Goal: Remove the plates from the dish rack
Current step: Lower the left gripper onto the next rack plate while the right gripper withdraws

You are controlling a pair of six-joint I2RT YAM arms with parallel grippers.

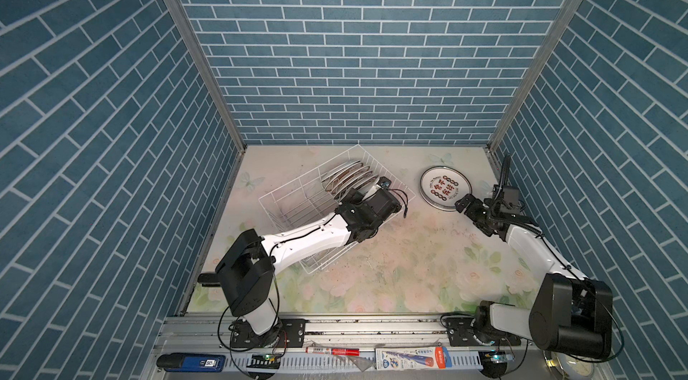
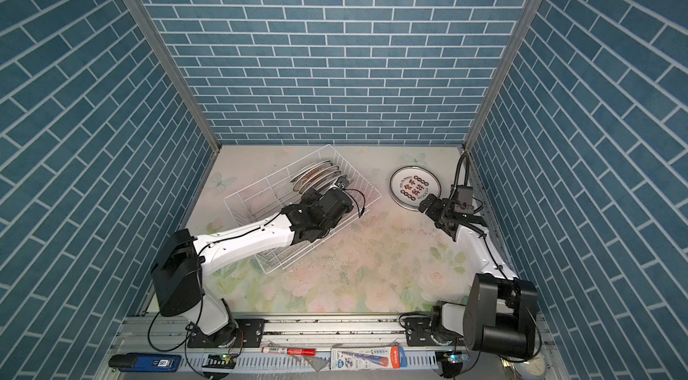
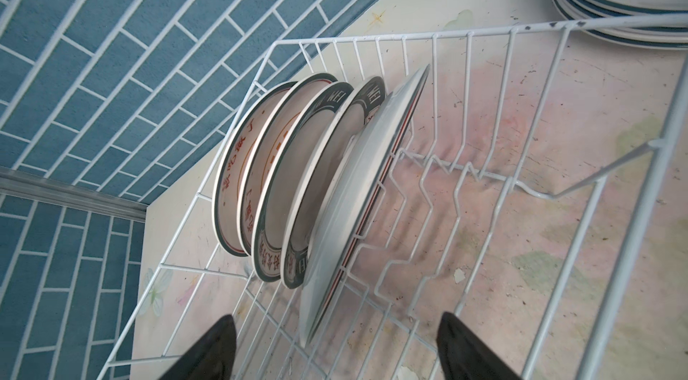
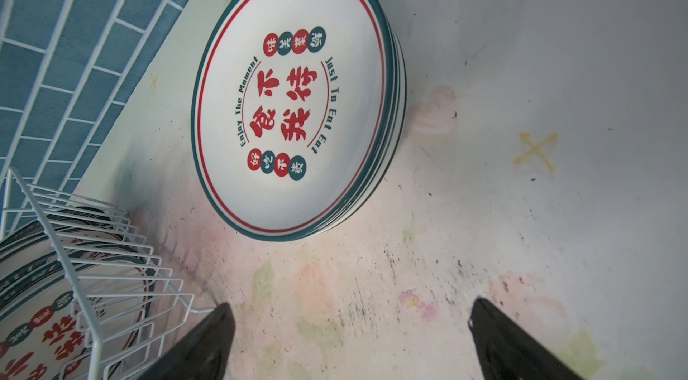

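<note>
The white wire dish rack [image 1: 265, 198] [image 2: 231, 200] [image 3: 484, 30] sits slanted at the table's back left. Several plates [image 1: 344, 176] [image 2: 316, 174] stand on edge in its far end. My left gripper [image 1: 353, 195] [image 2: 311, 195] [image 3: 337, 333] is above the rack, open, and the rim of the nearest white-backed plate [image 3: 353, 192] lies ahead of the jaws, untouched. A stack of plates [image 1: 445, 186] [image 2: 414, 186] [image 4: 290, 106] lies face up at the back right, topped by red Chinese characters. My right gripper [image 1: 462, 203] [image 2: 424, 206] [image 4: 352, 307] is open and empty over bare table just in front of the stack.
Blue brick-pattern walls close in the table on three sides. On the front rail lie a blue device [image 1: 193, 361], a red marker [image 1: 331, 351] and a pen package [image 1: 409, 357]. The rack's corner [image 4: 56, 218] is well away from the right gripper's left finger.
</note>
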